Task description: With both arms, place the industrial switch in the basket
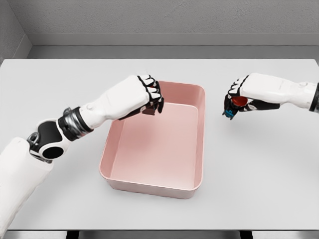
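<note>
Right hand point(238, 102) clenched around red-and-blue industrial switch point(235, 105), left hand point(149, 95) gripping dark block over pink basket point(202, 149).

Light grey table point(259, 189) fills most of the view, flat matte top, edges visible at 12 and 6 o'clock. Grey wall point(164, 17) runs across the 12 o'clock side behind the table's far edge, with a darker strip of floor point(174, 52) between them. Dark table legs point(73, 234) just show below the front edge, at about 7 and 5 o'clock.
</note>
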Robot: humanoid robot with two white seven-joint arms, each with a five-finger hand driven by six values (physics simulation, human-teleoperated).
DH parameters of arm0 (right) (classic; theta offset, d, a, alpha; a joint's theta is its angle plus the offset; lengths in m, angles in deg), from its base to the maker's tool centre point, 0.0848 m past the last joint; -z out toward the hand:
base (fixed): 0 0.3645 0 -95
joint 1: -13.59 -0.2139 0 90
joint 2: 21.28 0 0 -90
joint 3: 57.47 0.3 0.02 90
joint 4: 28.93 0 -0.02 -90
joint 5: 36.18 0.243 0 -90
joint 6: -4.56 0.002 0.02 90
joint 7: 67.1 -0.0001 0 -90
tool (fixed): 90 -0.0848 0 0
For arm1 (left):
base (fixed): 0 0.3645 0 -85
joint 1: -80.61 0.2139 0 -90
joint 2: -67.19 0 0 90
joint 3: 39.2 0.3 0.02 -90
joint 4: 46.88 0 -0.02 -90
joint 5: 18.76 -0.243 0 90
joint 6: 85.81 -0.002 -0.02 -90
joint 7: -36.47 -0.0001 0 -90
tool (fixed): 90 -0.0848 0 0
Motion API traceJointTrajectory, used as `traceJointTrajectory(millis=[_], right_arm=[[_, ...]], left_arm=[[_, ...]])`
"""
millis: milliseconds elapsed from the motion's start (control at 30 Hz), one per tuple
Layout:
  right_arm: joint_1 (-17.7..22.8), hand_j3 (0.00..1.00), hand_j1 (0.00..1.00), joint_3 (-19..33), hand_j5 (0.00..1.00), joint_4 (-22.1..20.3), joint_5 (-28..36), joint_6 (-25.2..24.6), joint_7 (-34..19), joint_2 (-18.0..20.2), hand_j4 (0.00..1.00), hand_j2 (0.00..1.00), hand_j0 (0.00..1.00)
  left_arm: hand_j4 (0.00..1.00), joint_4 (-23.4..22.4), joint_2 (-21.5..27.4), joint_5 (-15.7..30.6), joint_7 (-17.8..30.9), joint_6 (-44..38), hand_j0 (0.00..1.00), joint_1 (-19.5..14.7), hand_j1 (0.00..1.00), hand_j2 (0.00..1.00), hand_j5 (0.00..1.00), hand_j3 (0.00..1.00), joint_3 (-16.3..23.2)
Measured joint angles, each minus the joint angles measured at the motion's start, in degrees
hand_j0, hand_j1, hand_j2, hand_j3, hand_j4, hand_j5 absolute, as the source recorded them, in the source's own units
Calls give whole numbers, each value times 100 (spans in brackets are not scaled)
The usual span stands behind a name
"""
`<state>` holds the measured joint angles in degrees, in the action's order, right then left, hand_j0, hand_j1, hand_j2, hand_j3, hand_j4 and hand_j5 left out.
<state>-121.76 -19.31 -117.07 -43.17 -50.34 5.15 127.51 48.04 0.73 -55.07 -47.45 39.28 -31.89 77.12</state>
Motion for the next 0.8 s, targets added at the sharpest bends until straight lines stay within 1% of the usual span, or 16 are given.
traceJointTrajectory(millis=[67, 200, 267, 300, 333, 367, 400, 433, 567, 633, 667, 700, 800], right_arm=[[0, 46, 46, 6, 46, -31, 1, 0, -10, -20, 46, 46, 46], [-26, 46, 46, 12, 46, -93, -1, 1, -21, -79, 46, 46, 46], [-44, 46, 46, 16, 46, -108, 1, 1, -24, -98, 46, 46, 46], [-61, 46, 46, 17, 46, -113, 0, 1, -26, -110, 46, 46, 46], [-88, 46, 46, 18, 46, -116, 1, 0, -31, -130, 46, 46, 46], [-105, 46, 46, 18, 46, -118, 1, 0, -41, -152, 46, 46, 46], [-123, 46, 46, 19, 46, -120, 2, 1, -49, -172, 46, 46, 46], [-123, 46, 46, 19, 46, -121, 0, 1, -53, -198, 46, 46, 46], [-167, 46, 46, 20, 46, -145, 0, 1, -76, -273, 46, 46, 46], [-167, 46, 46, 20, 46, -161, 1, 1, -88, -301, 46, 46, 46], [-167, 46, 46, 20, 46, -165, 1, 1, -92, -310, 46, 46, 46], [-167, 45, 45, 20, 45, -169, 2, 1, -94, -315, 45, 45, 45], [-167, 45, 45, 20, 45, -174, 2, 1, -98, -338, 45, 45, 45]], left_arm=[[24, -4, -49, 5, -6, 0, 24, 62, 24, 24, 24, 24, 13], [24, -18, -133, -3, -6, 1, 24, 325, 24, 24, 24, 24, 24], [25, -26, -176, -2, -5, 1, 25, 360, 25, 25, 25, 25, 25], [34, -29, -189, -1, -5, 2, 34, 360, 34, 34, 34, 34, 26], [47, -30, -198, 1, -5, 1, 47, 352, 47, 47, 47, 47, 26], [59, -30, -206, 2, -8, -1, 59, 343, 59, 59, 59, 59, 26], [68, -30, -215, 4, -10, -2, 68, 343, 68, 68, 68, 68, 25], [71, -29, -222, 5, -12, -3, 71, 343, 71, 71, 71, 71, 25], [71, -28, -234, 6, -14, -5, 71, 334, 71, 71, 71, 71, 20], [89, -28, -236, 7, -19, -5, 89, 325, 89, 89, 89, 89, 18], [93, -28, -239, 10, -23, -5, 93, 325, 93, 93, 93, 93, 18], [97, -28, -241, 8, -25, -5, 97, 316, 97, 97, 97, 97, 17], [100, -28, -245, 10, -40, -5, 100, 316, 100, 100, 100, 100, 17]])
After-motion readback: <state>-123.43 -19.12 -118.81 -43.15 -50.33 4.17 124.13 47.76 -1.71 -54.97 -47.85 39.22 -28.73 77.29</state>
